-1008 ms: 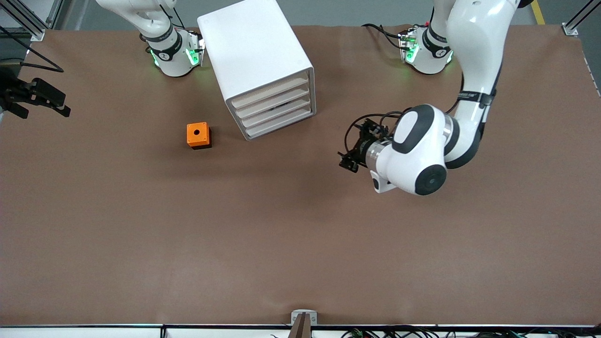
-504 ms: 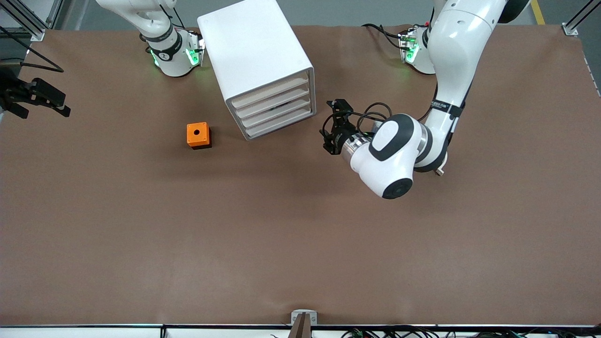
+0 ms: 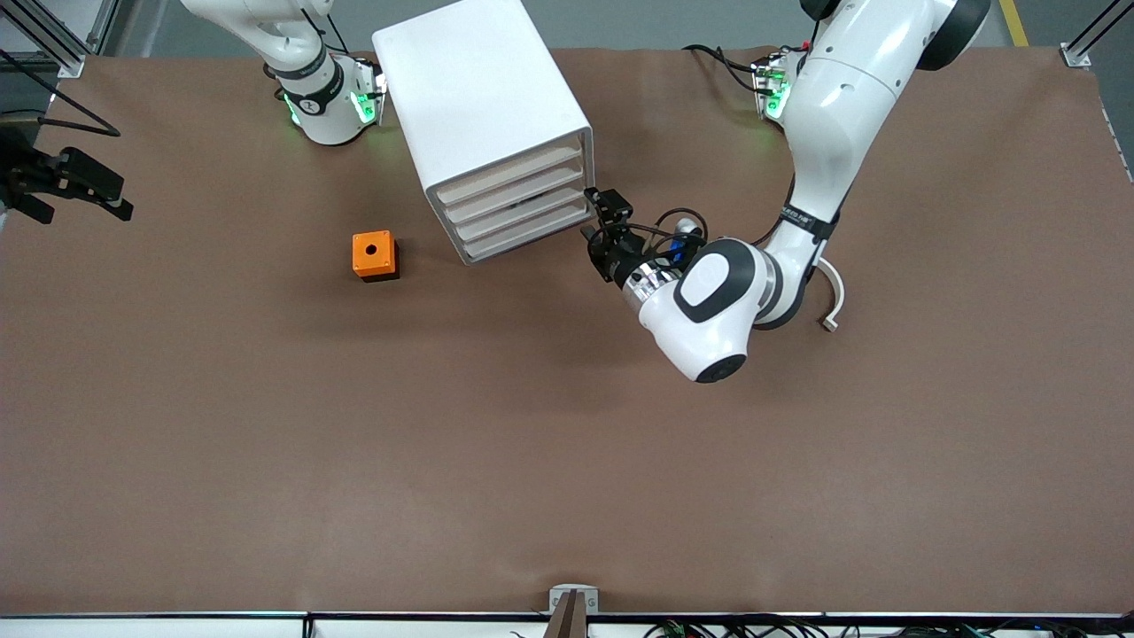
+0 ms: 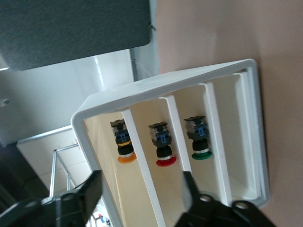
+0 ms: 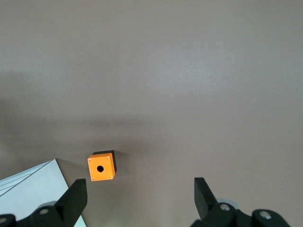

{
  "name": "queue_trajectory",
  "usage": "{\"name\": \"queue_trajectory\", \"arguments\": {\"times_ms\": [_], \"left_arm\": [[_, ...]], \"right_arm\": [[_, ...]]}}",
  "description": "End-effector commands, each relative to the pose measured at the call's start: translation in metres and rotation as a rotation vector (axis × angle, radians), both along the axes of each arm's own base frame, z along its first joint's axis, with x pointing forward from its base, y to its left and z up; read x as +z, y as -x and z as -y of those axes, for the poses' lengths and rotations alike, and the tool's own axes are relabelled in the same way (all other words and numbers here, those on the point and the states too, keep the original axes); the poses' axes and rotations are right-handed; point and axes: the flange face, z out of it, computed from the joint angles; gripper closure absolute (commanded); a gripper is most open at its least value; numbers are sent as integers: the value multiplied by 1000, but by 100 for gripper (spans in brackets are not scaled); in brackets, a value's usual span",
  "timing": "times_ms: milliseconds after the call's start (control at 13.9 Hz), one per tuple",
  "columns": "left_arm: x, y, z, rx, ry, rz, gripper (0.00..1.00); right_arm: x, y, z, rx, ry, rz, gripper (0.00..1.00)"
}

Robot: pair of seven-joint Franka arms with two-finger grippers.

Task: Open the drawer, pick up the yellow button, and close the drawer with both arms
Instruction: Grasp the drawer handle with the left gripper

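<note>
The white cabinet stands near the robots' bases, its four drawers open at the front. In the left wrist view, the topmost drawer holds the orange-capped button deep inside. My left gripper is open, level with the drawer fronts and just off the cabinet's front corner toward the left arm's end. In its wrist view the left gripper frames the upper drawers. My right gripper waits open, high over the right arm's end of the table. In its wrist view the right gripper is empty.
An orange cube with a black hole sits on the table beside the cabinet toward the right arm's end; it also shows in the right wrist view. A red-capped button and a green-capped button lie in lower drawers.
My left arm has swung its gripper across the table toward the cabinet's drawer fronts, ending close to the front corner. The right arm has not moved.
</note>
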Motion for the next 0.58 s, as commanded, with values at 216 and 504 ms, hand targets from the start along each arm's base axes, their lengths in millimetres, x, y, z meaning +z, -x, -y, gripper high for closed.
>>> {"name": "queue_trajectory", "arguments": {"times_ms": [216, 504], "left_arm": [[-23, 20, 25, -16, -20, -109, 37], [-26, 42, 46, -57, -44, -129, 37]], "right_arm": [[5, 8, 2, 7, -8, 6, 0], [5, 8, 1, 10, -8, 7, 0]]}}
